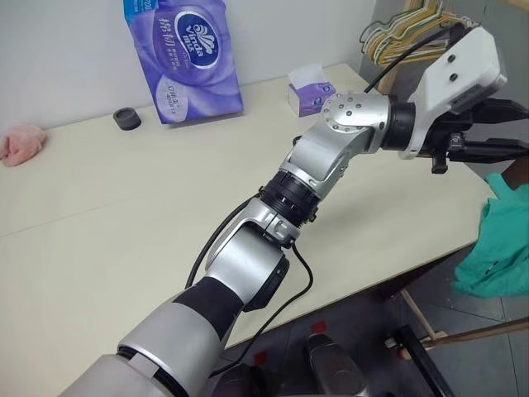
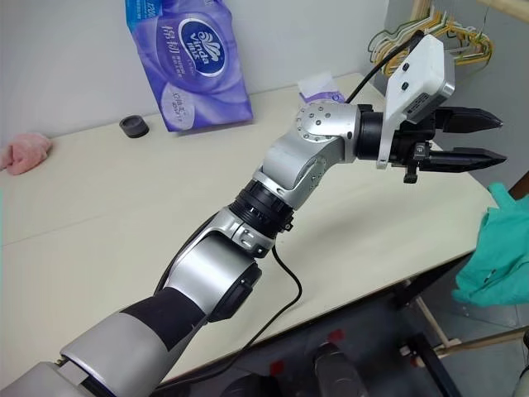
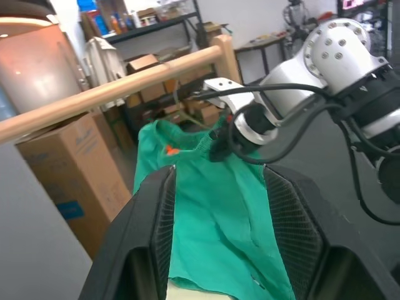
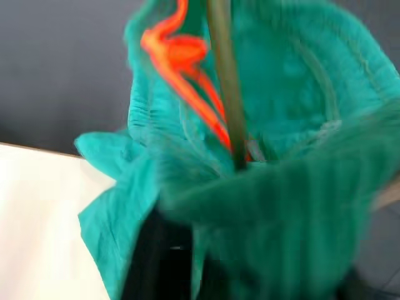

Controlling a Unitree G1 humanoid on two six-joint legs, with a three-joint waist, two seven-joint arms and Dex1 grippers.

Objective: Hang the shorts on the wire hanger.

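The teal-green shorts hang just off the table's right edge. In the right wrist view their gathered waistband and orange drawstring are close up, and a thin olive wire of the wire hanger runs down into the cloth. My right gripper is at the waistband, partly buried in the fabric. My left gripper reaches across the table to the right, level and open, just above and short of the shorts with nothing between its fingers.
A purple tissue pack, a small tissue box, a black cap and a pink fluffy cloth lie along the table's far side. Bunched pale hangers hang at the back right. A wooden rail runs above the shorts.
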